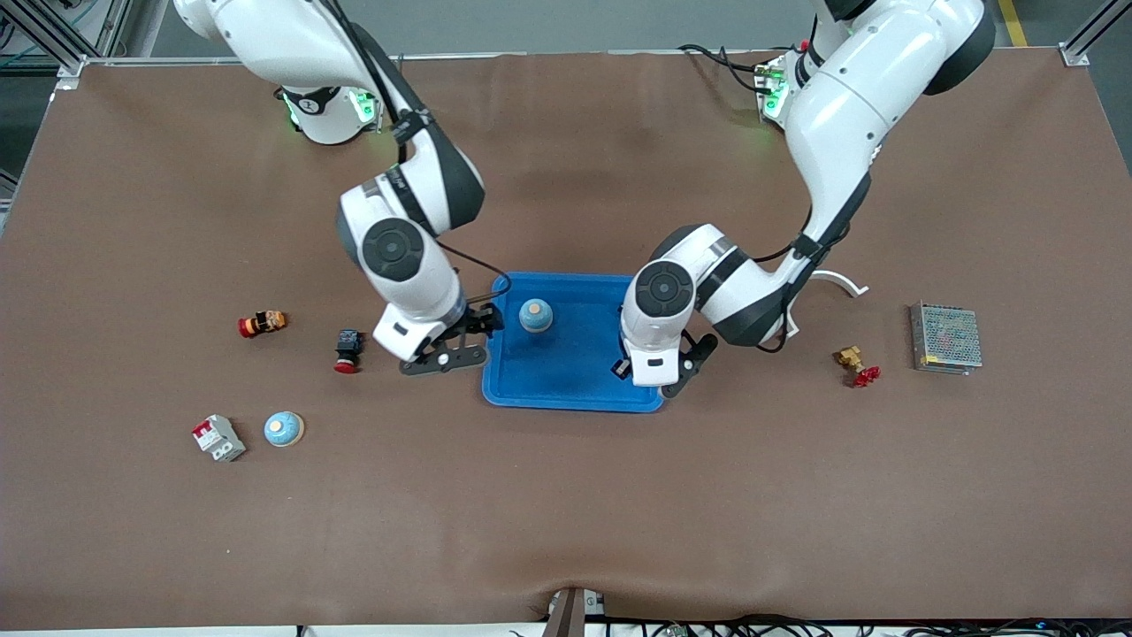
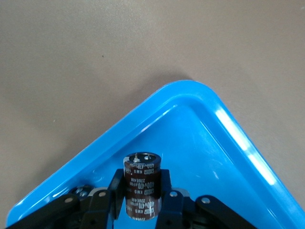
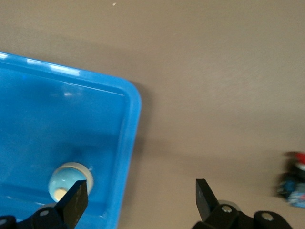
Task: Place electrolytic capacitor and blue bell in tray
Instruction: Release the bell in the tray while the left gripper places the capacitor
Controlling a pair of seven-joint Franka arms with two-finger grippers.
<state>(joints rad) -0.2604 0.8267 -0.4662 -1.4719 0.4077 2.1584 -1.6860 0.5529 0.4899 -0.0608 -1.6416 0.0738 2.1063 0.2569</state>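
Front view: my right gripper (image 1: 447, 341) hangs over the tray (image 1: 566, 389) edge toward my right arm's end of the table; the blue bell (image 1: 536, 315) sits in the tray near that edge. My left gripper (image 1: 659, 372) is over the tray's corner toward my left arm's end. Left wrist view: my left fingers (image 2: 164, 188) are clamped on the capacitor (image 2: 141, 183), upright over the tray (image 2: 200, 138). Right wrist view: my right fingers (image 3: 76, 202) stand wide apart, astride the tray (image 3: 128, 157) rim; the bell (image 3: 66, 183) lies inside.
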